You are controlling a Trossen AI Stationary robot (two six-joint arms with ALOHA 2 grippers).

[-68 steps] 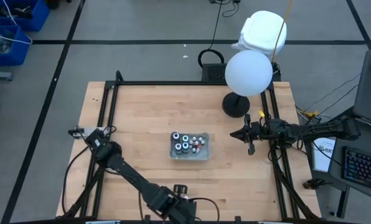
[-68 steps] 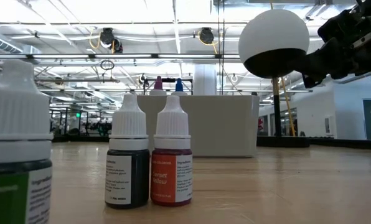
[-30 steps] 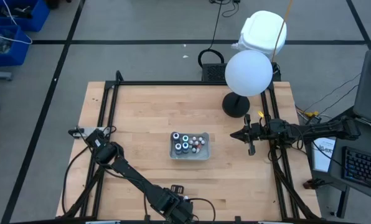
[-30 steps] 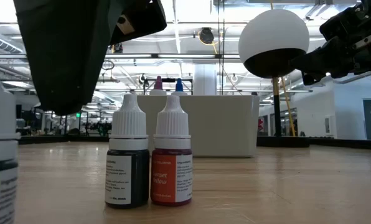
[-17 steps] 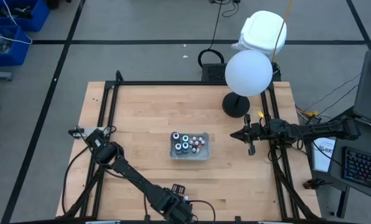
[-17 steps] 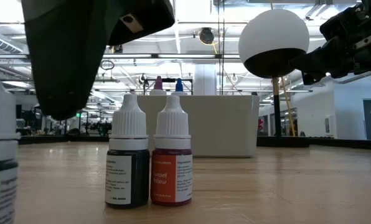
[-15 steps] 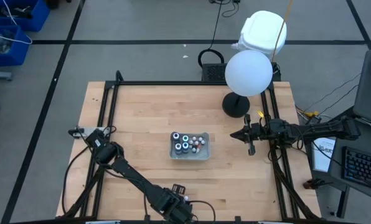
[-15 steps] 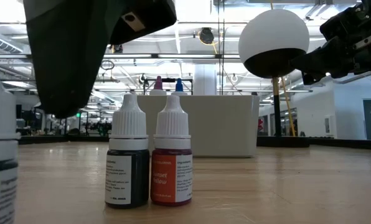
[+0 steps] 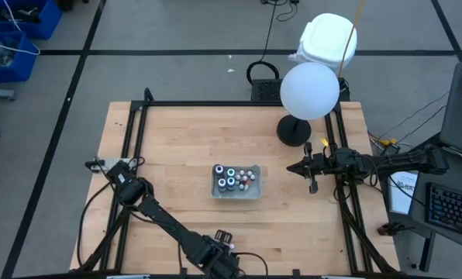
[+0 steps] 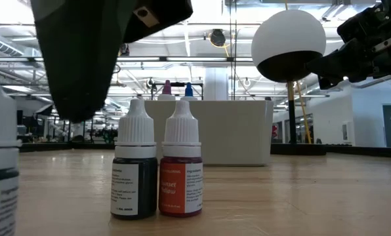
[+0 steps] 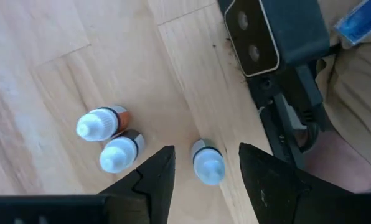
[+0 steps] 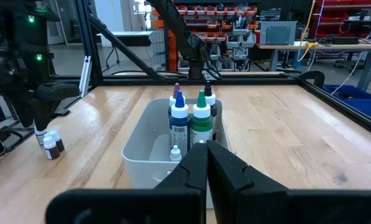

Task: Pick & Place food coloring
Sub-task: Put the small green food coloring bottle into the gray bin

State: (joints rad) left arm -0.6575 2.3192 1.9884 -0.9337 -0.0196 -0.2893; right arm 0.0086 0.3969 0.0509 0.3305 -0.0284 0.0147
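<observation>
Left gripper [image 11: 201, 180] hangs over the near table edge, fingers spread and empty. Straight below, between the fingertips, stands the small green-labelled dropper bottle with white cap [image 11: 207, 167], upright, long axis vertical, so we judge a plain descent would straddle it. Two more little white-capped bottles, one dark-labelled [image 10: 134, 166] and one orange-labelled [image 10: 181, 167], stand touching just beside it, toward the grey plastic tray [image 9: 236, 192] at mid-table, which already holds several bottles. The low camera's dark housing [image 11: 274, 30] crowds the other side; room there looks tight, though we cannot be sure. Right gripper [image 9: 312, 186] waits, clenched on nothing, at the right rail.
</observation>
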